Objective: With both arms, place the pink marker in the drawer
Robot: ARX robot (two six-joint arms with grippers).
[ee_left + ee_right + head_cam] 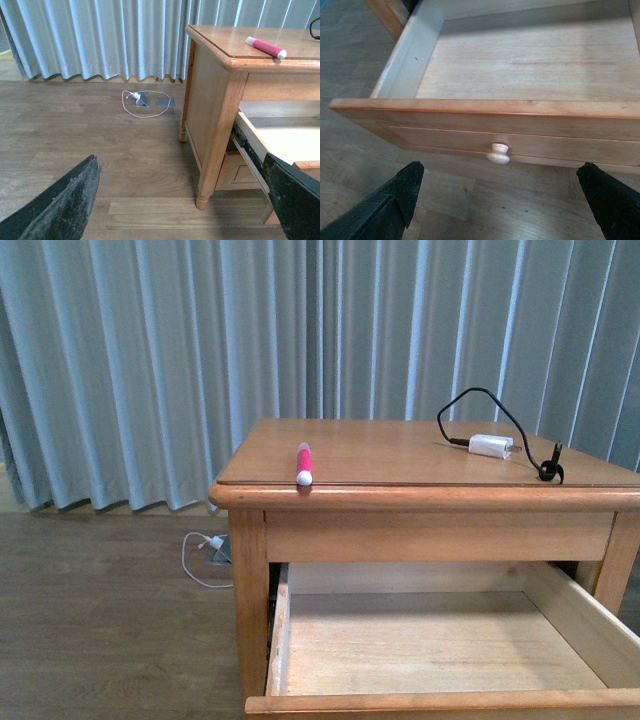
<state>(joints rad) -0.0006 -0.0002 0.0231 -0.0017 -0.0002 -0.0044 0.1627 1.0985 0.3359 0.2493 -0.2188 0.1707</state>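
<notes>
The pink marker (303, 463) lies on the wooden table top near its front left edge, white end toward me; the left wrist view shows the marker (265, 47) too. Below it the drawer (440, 702) stands pulled out, its pale interior bare. In the right wrist view the drawer front (470, 125) and its round knob (498, 153) sit just beyond my right gripper (500, 200), which is open with nothing between its fingers. My left gripper (182, 200) hangs open over the floor, left of the table leg (212, 155). Neither arm appears in the front view.
A white charger block (491, 446) with a black cable rests at the table top's back right. A white cable loop and floor socket (142, 101) lie on the wooden floor by the pale curtain (150, 360). A lower drawer (235, 172) sits beneath the open one.
</notes>
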